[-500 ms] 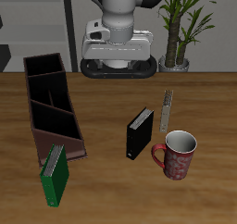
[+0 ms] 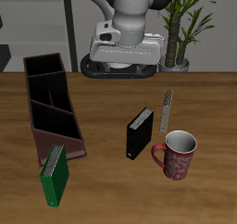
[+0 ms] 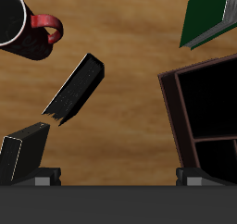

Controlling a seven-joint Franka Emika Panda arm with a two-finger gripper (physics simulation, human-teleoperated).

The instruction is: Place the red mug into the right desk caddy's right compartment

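The wrist view's edge cuts the mug, showing only part of its body and its handle. It also crops the green book and the caddy, whose far sections fall outside. The gripper shows only as dark stubs at the frame edge, set far apart, so it reads as open. In the exterior view the arm's body hides it.

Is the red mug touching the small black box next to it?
Apart. The exterior view shows bare table between the red mug and the black box; the mug's handle points toward the box without reaching it.
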